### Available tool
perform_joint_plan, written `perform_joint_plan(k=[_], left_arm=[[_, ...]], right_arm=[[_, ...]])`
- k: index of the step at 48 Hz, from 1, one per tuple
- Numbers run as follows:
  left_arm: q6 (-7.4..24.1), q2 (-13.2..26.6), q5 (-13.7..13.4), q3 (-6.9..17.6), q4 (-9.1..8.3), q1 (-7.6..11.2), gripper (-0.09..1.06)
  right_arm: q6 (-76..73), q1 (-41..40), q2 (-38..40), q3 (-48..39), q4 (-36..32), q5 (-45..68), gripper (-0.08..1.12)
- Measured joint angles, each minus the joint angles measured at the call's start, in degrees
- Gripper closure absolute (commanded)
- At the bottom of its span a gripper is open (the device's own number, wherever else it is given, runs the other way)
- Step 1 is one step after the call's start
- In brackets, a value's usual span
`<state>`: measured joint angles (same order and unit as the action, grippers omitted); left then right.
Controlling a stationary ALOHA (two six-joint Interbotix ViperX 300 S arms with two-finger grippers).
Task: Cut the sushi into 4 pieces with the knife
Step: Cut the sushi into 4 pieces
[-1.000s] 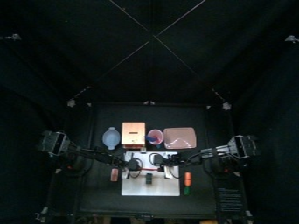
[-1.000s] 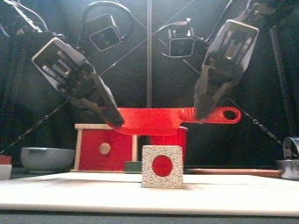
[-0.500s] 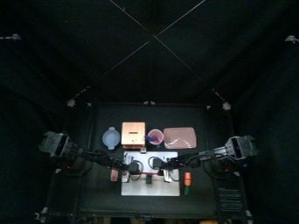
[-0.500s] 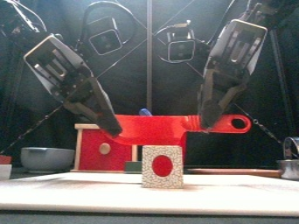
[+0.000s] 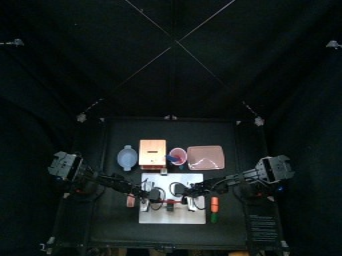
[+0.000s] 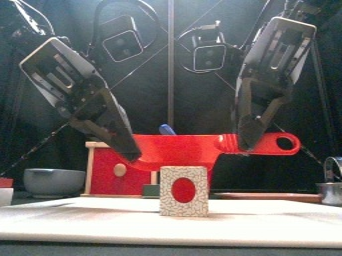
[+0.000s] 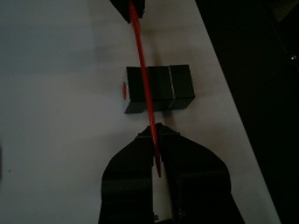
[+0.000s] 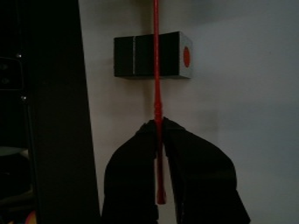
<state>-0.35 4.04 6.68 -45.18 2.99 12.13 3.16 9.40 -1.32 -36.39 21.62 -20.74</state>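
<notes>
The left gripper [image 6: 135,157] is clamped narrow on the blade end of the red knife [image 6: 201,148]. The right gripper [image 6: 241,147] pinches it the same way near the handle. Between them the knife hangs level, its lower edge right at the top of the sushi roll [image 6: 186,190] (whether they touch cannot be told). The blade crosses the roll near its middle. The roll stands on the white cutting board [image 6: 267,222]. Behind are the wooden box [image 6: 102,174] and the blue-grey bowl [image 6: 54,181].

Along the far side, left to right, sit a blue-grey bowl [image 5: 127,157], a pale wooden box [image 5: 152,152], a red cup [image 5: 177,155] and a pink tray [image 5: 206,156]. Nearer lies a white cutting board [image 5: 181,215].
</notes>
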Motion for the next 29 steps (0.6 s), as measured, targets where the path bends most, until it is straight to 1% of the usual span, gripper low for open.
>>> perform_joint_plan(k=[7, 20, 26, 29], left_arm=[[0.0, 1.3, 0.0, 0.0, -0.09, -0.26, 0.56], [0.2, 6.1, 0.1, 1.0, 0.00, -0.79, 0.56], [0.4, 6.9, 0.1, 1.1, 0.00, -2.29, 0.56], [0.4, 6.9, 0.1, 1.1, -0.35, -2.99, 0.56]], right_arm=[[-0.1, -0.3, -1.1, 0.0, 0.0, 0.0, 0.81], [0.0, -0.5, -4.4, 0.1, -0.4, 0.6, 0.81], [0.0, -1.9, -4.6, -0.1, -1.5, 0.5, 0.81], [0.0, -2.6, -4.4, -0.3, -1.9, 0.6, 0.81]])
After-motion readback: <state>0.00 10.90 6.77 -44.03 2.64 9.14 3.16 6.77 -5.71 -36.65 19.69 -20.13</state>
